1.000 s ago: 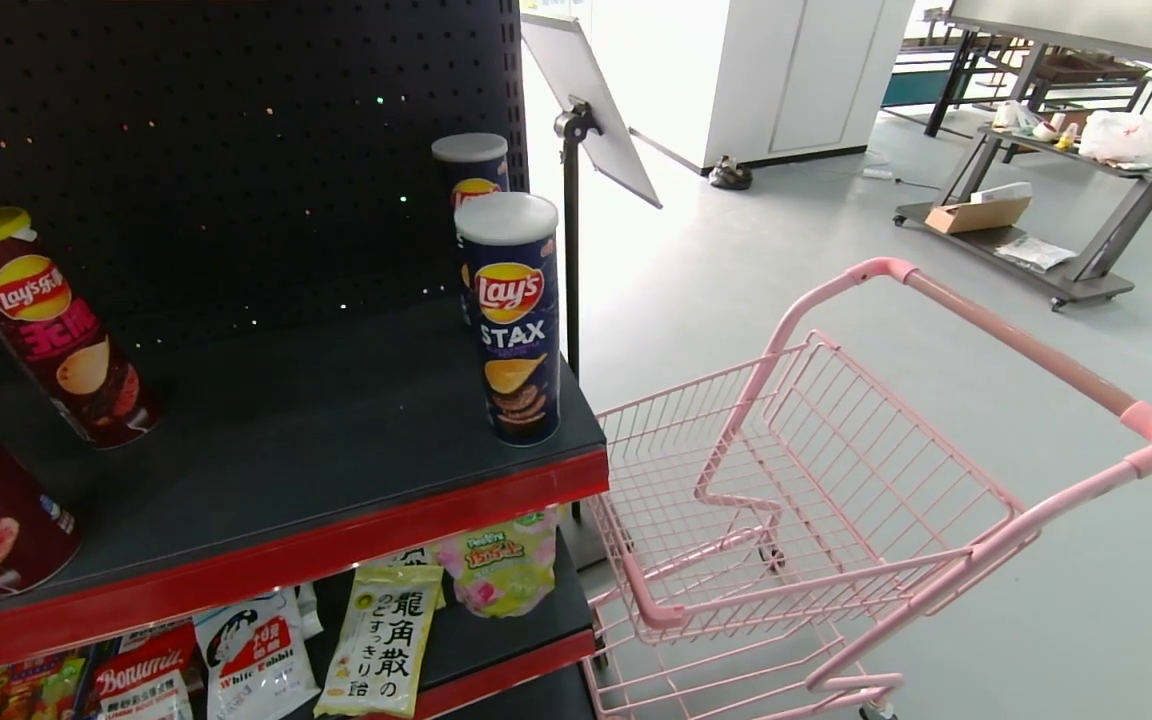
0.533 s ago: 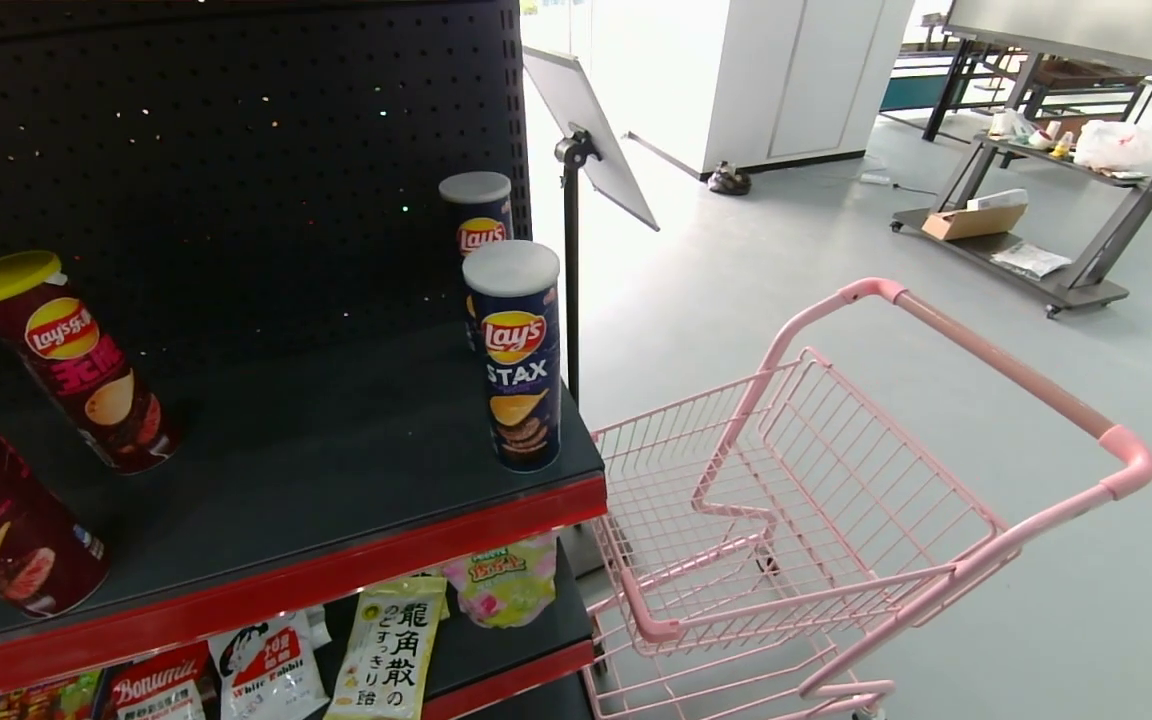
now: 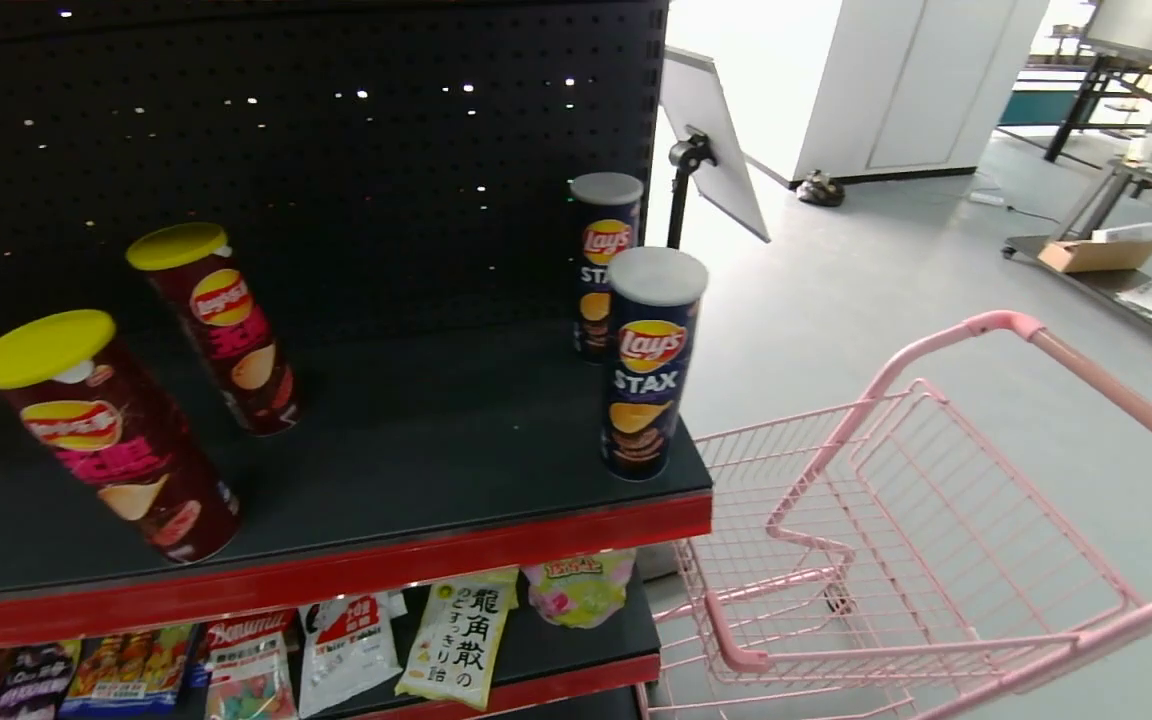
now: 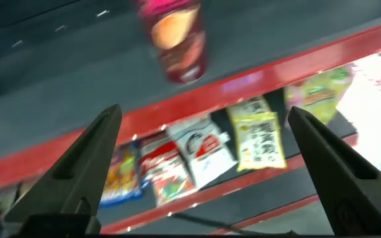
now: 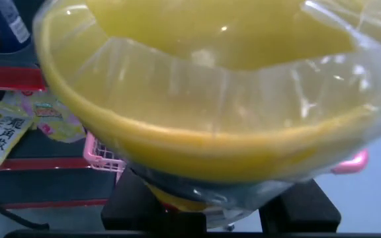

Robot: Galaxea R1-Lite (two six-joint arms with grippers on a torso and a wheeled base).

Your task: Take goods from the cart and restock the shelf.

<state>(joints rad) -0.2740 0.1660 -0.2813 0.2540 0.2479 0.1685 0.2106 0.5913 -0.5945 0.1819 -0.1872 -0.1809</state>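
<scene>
Head view: your pink cart stands just beside the shelf, which carries two navy chip cans and two dark-red chip cans.

Left wrist view: your left gripper is spread wide and empty before the shelf's red edge.

Right wrist view: your right gripper clasps a yellow-lidded chip can.

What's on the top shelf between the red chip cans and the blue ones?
Nothing: in the head view that stretch of shelf is bare.

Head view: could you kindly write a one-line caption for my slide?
Two red chip cans and two blue chip cans stand on the black shelf, with the pink cart alongside to its right.
</scene>
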